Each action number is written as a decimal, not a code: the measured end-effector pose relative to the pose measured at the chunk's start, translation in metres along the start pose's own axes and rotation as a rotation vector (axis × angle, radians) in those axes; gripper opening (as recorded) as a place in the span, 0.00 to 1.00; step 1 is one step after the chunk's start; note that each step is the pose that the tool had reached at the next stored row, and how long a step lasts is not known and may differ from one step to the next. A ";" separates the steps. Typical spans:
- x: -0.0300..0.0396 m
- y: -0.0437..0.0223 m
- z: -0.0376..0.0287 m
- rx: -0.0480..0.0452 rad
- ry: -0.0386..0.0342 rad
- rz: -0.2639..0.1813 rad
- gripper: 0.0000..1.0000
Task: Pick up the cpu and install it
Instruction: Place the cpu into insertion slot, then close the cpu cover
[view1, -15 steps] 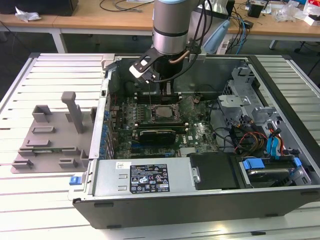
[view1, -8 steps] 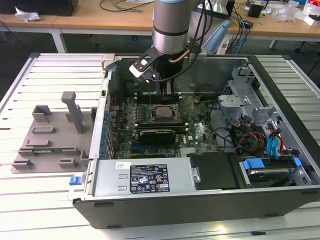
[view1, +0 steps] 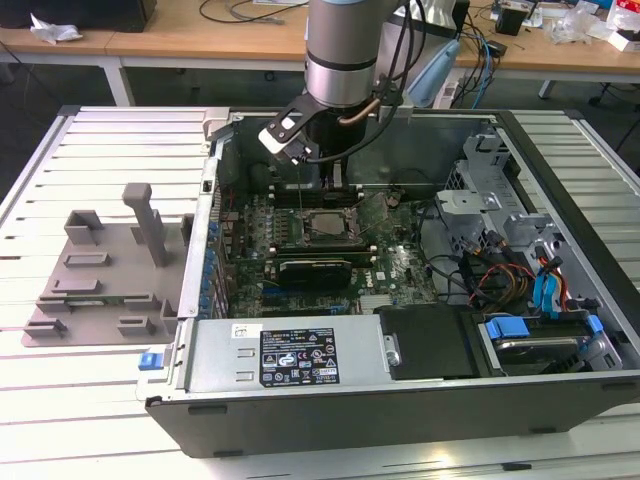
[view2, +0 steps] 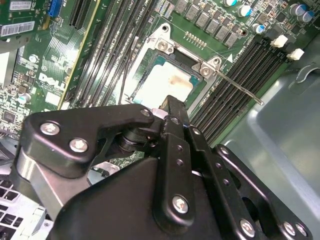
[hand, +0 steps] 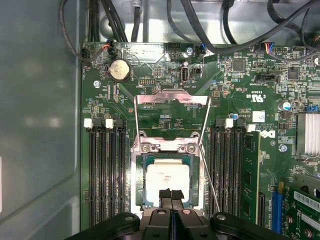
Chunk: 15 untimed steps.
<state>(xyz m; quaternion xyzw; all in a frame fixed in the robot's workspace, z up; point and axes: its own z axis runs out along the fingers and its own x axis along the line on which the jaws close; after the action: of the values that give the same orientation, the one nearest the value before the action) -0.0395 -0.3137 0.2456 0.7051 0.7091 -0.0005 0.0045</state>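
The cpu (hand: 167, 175) lies flat in the motherboard socket (hand: 141, 165), its silvery top showing a faint brown smudge. In the second wrist view the cpu (view2: 162, 82) sits inside the metal socket frame. My gripper (hand: 171, 192) hangs just over the cpu's near edge, its two black fingers pressed together with nothing between them. The same shut fingertips (view2: 169, 102) show in the second wrist view. In the exterior view the gripper (view1: 318, 178) reaches down into the open computer case above the cpu (view1: 325, 225).
The socket's load plate (hand: 172, 100) stands flipped open, and its thin lever (hand: 210, 165) angles out beside the socket. Memory slots (hand: 106, 170) flank both sides. Cables and drive bays (view1: 520, 270) fill the case's right in the exterior view. A gray fixture (view1: 100, 270) lies left of the case.
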 end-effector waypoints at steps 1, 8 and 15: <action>0.0000 0.0000 -0.0002 0.0000 0.0000 0.000 0.11; 0.0000 0.0000 -0.0021 0.0000 0.0000 0.000 0.11; -0.0001 0.0000 -0.0063 0.0000 0.0000 0.000 0.11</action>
<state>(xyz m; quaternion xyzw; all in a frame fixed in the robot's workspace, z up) -0.0395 -0.3137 0.2519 0.7051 0.7091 -0.0005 0.0045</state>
